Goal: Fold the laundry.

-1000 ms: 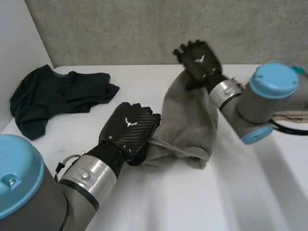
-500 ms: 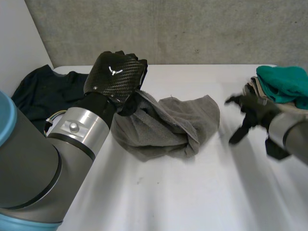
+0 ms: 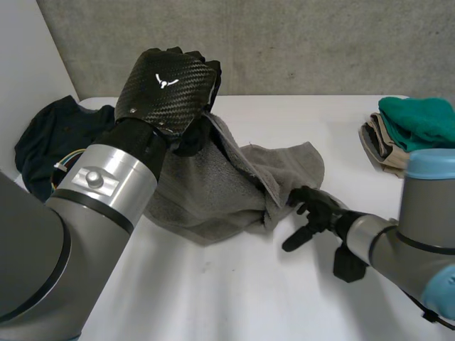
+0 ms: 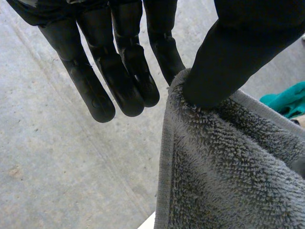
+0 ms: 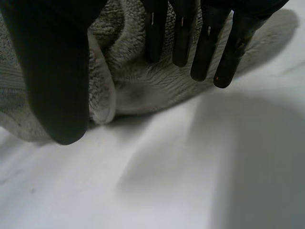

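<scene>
From my console, I see the left hand (image 3: pixel 167 89) hold one hemmed edge of the grey terry towel (image 3: pixel 213 192) above the white table (image 3: pixel 234 298), thumb clamped on the cloth, fingers straight. The right hand (image 3: pixel 316 213) hovers slack-fingered and empty beside the crumpled rest, mid-table

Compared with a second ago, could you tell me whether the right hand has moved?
Yes. The right hand has come down from the back wall to the table, beside the grey towel.
</scene>
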`<move>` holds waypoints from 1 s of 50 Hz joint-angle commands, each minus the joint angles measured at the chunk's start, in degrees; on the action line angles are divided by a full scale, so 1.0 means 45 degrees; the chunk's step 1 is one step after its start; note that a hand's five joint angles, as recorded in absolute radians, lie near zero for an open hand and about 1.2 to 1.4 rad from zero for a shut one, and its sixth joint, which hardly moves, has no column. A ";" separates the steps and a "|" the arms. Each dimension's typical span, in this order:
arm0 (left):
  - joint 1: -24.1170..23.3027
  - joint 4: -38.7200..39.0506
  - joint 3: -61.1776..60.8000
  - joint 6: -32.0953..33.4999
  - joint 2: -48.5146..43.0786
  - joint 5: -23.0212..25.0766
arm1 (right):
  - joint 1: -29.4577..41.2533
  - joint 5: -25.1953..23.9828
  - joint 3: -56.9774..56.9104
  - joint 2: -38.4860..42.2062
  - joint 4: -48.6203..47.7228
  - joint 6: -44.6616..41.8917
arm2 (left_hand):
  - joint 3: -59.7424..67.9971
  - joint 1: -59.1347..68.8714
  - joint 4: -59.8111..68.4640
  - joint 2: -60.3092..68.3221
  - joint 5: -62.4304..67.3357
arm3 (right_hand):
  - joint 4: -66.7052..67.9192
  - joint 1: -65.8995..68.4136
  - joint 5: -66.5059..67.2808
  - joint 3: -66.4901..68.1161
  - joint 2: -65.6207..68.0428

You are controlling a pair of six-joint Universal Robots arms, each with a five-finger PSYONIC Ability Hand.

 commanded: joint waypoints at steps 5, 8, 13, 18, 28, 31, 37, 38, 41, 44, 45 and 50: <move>-0.0507 -0.0054 -0.0205 -0.0017 0.0261 -0.0064 | 0.1324 0.0541 -0.2609 0.1751 -0.0318 0.1698 | 0.2618 0.3383 0.2489 0.2548 0.3178 | 0.0893 0.1523 0.1154 0.0781 0.0774; -0.0624 -0.0054 -0.0263 -0.0017 0.0261 -0.0259 | 0.1772 0.0736 -0.3291 0.2276 -0.0396 0.1970 | 0.2618 0.3383 0.2489 0.2548 0.3178 | 0.1341 0.1971 0.1602 0.1229 0.1222; -0.0624 0.0024 -0.0361 0.0003 0.0261 -0.0338 | 0.1989 0.1457 -0.4055 0.3059 -0.0494 0.2128 | 0.2618 0.3383 0.2489 0.2548 0.3178 | 1.0890 1.1519 1.1151 1.0778 1.0771; -0.0468 0.0082 -0.0497 0.0003 0.0203 -0.0338 | 0.1774 0.2845 -0.4056 0.2925 -0.0689 0.1719 | 0.2618 0.3383 0.2489 0.2548 0.3178 | 1.2432 1.3062 1.2693 1.2320 1.2313; 0.1678 0.0083 -0.1258 0.0023 0.0047 -0.0163 | -0.0958 0.1754 -0.2553 -0.1546 -0.0086 -0.8116 | 0.2618 0.3383 0.2489 0.2548 0.3178 | 1.2432 1.3062 1.2693 1.2320 1.2313; 0.1895 0.0083 -0.1454 0.0022 -0.0090 -0.0123 | -0.1020 0.1576 -0.2338 -0.2055 0.0926 -1.1392 | 0.2618 0.3383 0.2489 0.2548 0.3178 | 1.2432 1.3062 1.2693 1.2320 1.2313; 0.2071 0.0063 -0.1455 0.0042 -0.1923 -0.0104 | -0.0629 0.1850 -0.2279 -0.2778 0.2804 -1.4295 | 0.2618 0.3383 0.2489 0.2548 0.3178 | 1.2432 1.3062 1.2693 1.2320 1.2313; 0.2129 0.0063 -0.1397 0.0042 -0.2235 -0.0084 | -0.0590 0.1908 -0.2163 -0.2895 0.2980 -1.4800 | 0.2618 0.3383 0.2489 0.2548 0.3178 | 1.2432 1.3062 1.2693 1.2320 1.2313; 0.2364 0.0083 -0.1066 0.0061 -0.3505 0.0286 | -0.0512 0.1967 -0.2161 -0.2702 0.2944 -1.5370 | 0.2618 0.3383 0.2489 0.2548 0.3178 | 1.2432 1.3062 1.2693 1.2320 1.2313; 0.2403 0.0257 -0.0132 0.0275 -0.4869 0.0754 | -0.0336 0.2142 -0.2570 -0.1806 0.2418 -1.5956 | 0.2618 0.3383 0.2489 0.2548 0.3178 | 1.2432 1.3062 1.2693 1.2320 1.2313; 0.2403 0.0374 0.0202 0.0354 -0.5204 0.0775 | -0.0297 0.2220 -0.2784 -0.1493 0.2184 -1.6074 | 0.2618 0.3383 0.2489 0.2548 0.3178 | 1.2432 1.3062 1.2693 1.2320 1.2313; 0.2656 0.1428 0.2837 0.1387 -0.6573 0.0736 | -0.0218 0.3370 -0.5239 0.0750 -0.0562 -1.6738 | 0.2618 0.3383 0.2489 0.2548 0.3178 | 1.2432 1.3062 1.2693 1.2320 1.2313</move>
